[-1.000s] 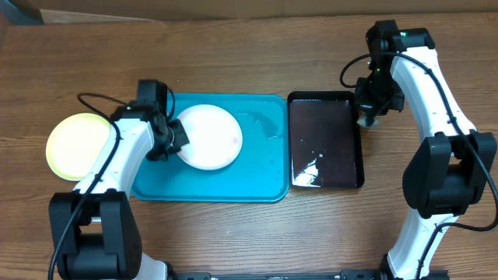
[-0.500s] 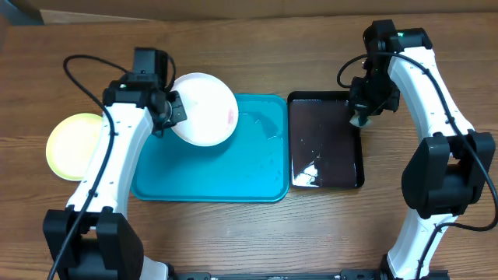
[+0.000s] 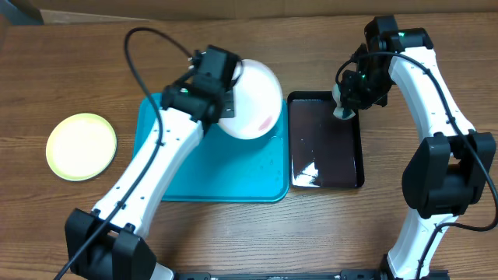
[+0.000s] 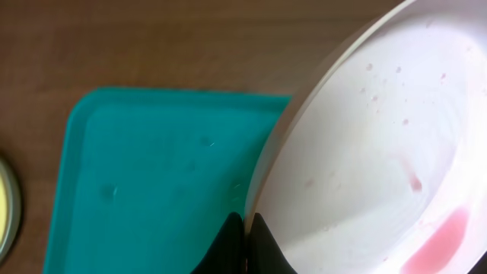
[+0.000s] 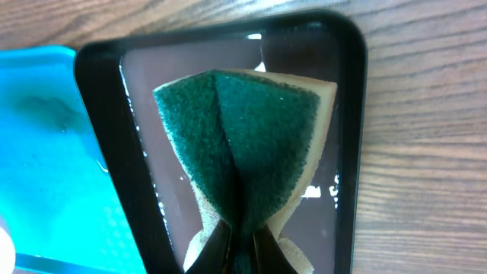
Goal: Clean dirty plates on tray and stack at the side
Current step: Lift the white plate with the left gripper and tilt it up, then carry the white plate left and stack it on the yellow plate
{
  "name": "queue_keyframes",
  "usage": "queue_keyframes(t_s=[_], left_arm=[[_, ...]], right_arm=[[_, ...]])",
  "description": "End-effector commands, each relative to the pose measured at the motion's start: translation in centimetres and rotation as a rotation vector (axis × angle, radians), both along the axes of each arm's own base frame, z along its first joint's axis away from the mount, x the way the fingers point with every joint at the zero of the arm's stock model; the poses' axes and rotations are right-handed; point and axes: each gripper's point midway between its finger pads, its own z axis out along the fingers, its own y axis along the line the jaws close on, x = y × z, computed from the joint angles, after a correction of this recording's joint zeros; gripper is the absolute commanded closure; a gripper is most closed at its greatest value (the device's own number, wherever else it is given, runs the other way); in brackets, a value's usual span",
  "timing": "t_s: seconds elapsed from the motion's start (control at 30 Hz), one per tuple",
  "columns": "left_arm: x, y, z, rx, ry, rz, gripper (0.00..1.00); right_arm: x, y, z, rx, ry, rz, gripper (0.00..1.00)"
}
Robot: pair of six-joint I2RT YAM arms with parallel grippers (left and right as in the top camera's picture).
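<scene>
My left gripper [image 3: 227, 105] is shut on the rim of the white plate [image 3: 257, 97] and holds it tilted above the turquoise tray [image 3: 194, 175], near its right end. The plate has a pink-red smear; it fills the right half of the left wrist view [image 4: 380, 152], where the jaws [image 4: 245, 228] pinch its edge. The yellow-green plate [image 3: 81, 146] lies on the table left of the tray. My right gripper [image 3: 344, 105] is shut on a green and cream sponge [image 5: 243, 152] above the black tray. The pale cyan plate is not in view.
The glossy black tray [image 3: 325, 140] holds dark liquid and stands right of the turquoise tray; it also shows in the right wrist view [image 5: 350, 114]. Cables arc over the left arm. Bare wooden table lies in front and at the far left.
My left gripper has lifted the white plate off the tray and carried it right, toward the black tray. My right gripper has moved a little left with the sponge.
</scene>
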Motion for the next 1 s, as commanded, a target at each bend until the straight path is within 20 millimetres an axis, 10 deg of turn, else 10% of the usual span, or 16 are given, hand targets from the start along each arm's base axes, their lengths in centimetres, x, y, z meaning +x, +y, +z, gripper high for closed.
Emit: queue_keyframes(t_s=[0.0, 0.47, 0.97], left_arm=[[0.5, -2.8, 4.9, 0.010, -0.150, -0.043, 0.96], [-2.1, -11.5, 9.3, 0.234, -0.426, -0.192, 0.96], [-5.7, -15.7, 16.4, 0.578, -0.688, -0.279, 0.96]], right_arm=[[0.7, -1.1, 0.3, 0.022, -0.022, -0.035, 0.96], [1.7, -7.4, 0.3, 0.020, -0.046, -0.189, 0.96], [1.5, -8.0, 0.3, 0.020, -0.040, -0.201, 0.96]])
